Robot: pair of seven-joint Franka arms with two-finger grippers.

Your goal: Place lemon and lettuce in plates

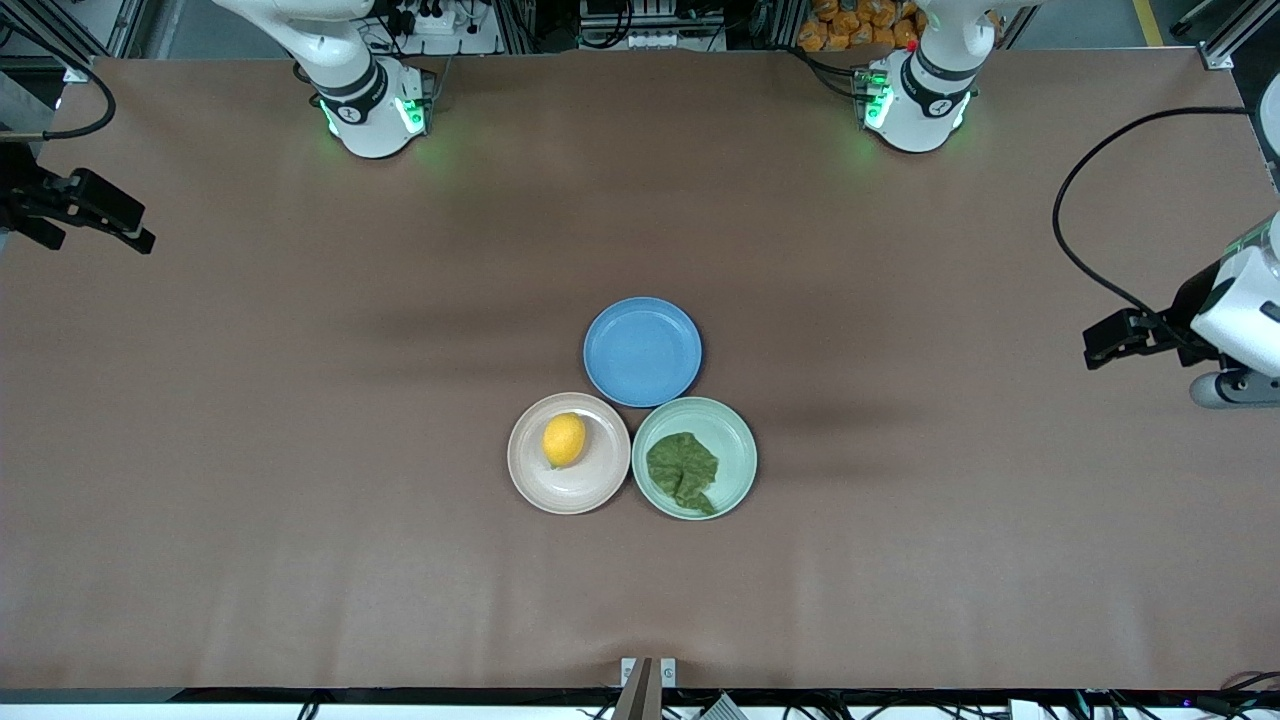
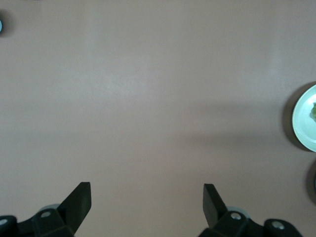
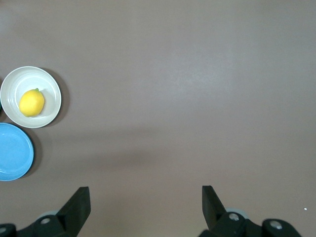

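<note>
Lemon (image 1: pixel 564 439) sits in the beige-pink plate (image 1: pixel 569 485), a bit off centre toward the blue plate (image 1: pixel 642 351). Lettuce (image 1: pixel 684 471) lies flat in the mint green plate (image 1: pixel 740 447), reaching toward the rim nearest the front cam. Both plates are side by side, rims about touching; beige-pink one is toward my right arm's end of the table (image 1: pixel 300 450), mint one toward my left arm's end. Blue plate is just farther from the front cam, tucked between them, w/ nothing in it.

My left gripper (image 2: pixel 147 200) hangs over bare table at the left arm's end, fingers spread wide, holding nothing. My right gripper (image 3: pixel 146 200) hangs over bare table at the right arm's end, fingers also spread wide, nothing between them. Both are well apart from the plates.
</note>
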